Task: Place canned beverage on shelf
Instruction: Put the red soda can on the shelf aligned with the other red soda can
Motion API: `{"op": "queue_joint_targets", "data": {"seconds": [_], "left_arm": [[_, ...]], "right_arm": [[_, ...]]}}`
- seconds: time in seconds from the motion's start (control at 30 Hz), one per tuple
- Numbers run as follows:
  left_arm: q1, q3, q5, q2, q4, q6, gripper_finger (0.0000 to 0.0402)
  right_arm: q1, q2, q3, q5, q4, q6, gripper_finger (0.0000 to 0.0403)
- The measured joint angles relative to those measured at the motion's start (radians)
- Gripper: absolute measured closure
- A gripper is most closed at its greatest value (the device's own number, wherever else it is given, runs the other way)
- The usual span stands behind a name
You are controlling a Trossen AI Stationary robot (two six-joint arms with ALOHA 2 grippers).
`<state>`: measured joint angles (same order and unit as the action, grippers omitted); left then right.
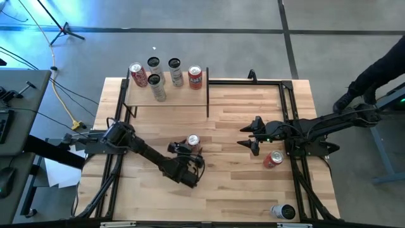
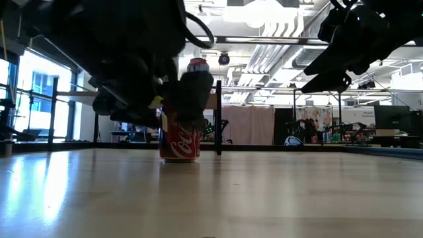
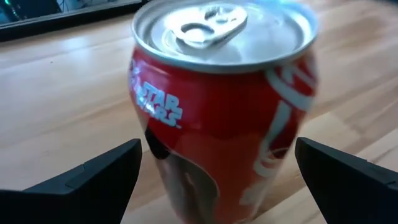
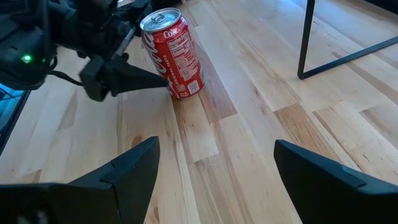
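Observation:
A red cola can (image 1: 193,140) stands upright on its base on the plank tabletop; it also shows in the low view (image 2: 180,135) and the right wrist view (image 4: 172,53). My left gripper (image 1: 192,150) is open, with one finger on each side of the can (image 3: 224,112), coming from the near side. The shelf (image 1: 183,96), a pale board with black posts, stands at the far left and carries several cans (image 1: 158,87). My right gripper (image 1: 245,136) is open and empty, to the right of the can.
A second red can (image 1: 273,158) stands upright just in front of my right arm. A silver can (image 1: 283,211) lies near the front right corner. A black frame (image 1: 253,81) runs along the far right part of the table.

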<state>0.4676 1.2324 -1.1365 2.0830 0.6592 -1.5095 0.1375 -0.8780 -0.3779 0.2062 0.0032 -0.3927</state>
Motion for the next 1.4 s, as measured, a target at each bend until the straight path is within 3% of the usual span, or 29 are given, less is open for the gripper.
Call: {"op": "queue_joint_targets", "data": {"seconds": [0.33, 1.4], "left_arm": [[-0.061, 0.000, 0.107, 0.000, -0.038, 0.116, 0.0002], [-0.115, 0.000, 0.109, 0.001, -0.059, 0.073, 0.0002]], "right_arm": [[0.000, 0.000, 0.000, 0.000, 0.000, 0.000, 0.0100], [0.000, 0.000, 0.000, 0.000, 0.000, 0.000, 0.0100]]}}
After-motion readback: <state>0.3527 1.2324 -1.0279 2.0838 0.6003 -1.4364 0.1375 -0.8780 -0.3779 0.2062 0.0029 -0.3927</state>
